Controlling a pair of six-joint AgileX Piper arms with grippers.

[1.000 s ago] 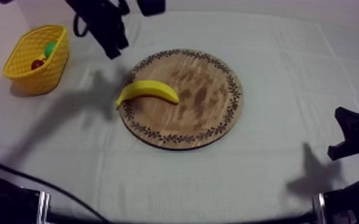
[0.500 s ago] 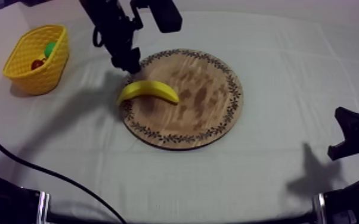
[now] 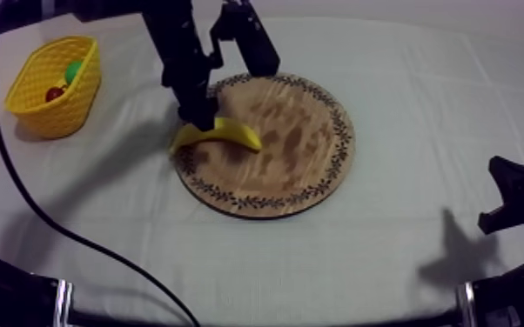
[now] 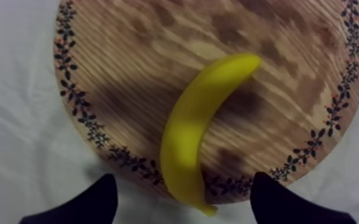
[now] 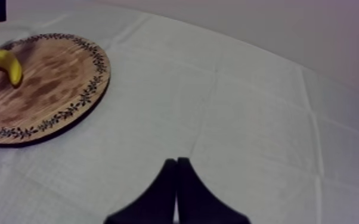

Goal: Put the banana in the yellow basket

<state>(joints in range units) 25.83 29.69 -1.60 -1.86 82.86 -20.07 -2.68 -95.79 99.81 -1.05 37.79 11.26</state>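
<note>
Left hand (image 3: 199, 118) lower, banana (image 3: 233, 132) part-covered

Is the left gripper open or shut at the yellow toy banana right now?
Open. The left gripper has its black fingers spread to either side of the yellow toy banana, neither one touching it.

The left claw (image 3: 198, 117) has come forward and down, spread wide, and now straddles the banana's (image 3: 231, 132) stem end.

The grey-white cloth (image 3: 422, 130) has long creases; far out at its ten o'clock sits a small red fruit (image 3: 54, 92); a green fruit (image 3: 74, 71) lies just beside that, at one o'clock.
</note>
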